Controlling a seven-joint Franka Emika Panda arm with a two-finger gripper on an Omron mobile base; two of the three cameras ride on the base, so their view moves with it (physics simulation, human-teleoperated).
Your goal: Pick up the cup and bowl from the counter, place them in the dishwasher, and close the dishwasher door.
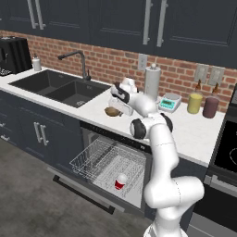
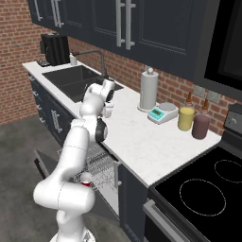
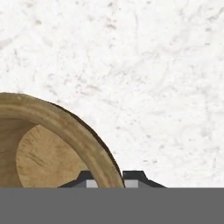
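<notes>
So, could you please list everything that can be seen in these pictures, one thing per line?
bowl: one, olive-tan, on the counter by the sink, its rim between the fingers
cup: one, red, upside down in the rack
rack: one, silver wire, pulled out of the dishwasher
dishwasher door: one, dark grey, dropped open
counter: one, white marbled
sink: one, dark, double basin, with a faucet
paper towel roll: one, white, by the wall
scale: one, teal and white
jars: two, yellow and maroon, beside the stove
stove: one, black
coffee machine: one, black, far end
gripper: one, closed on the bowl's rim
arm: one, white
</notes>
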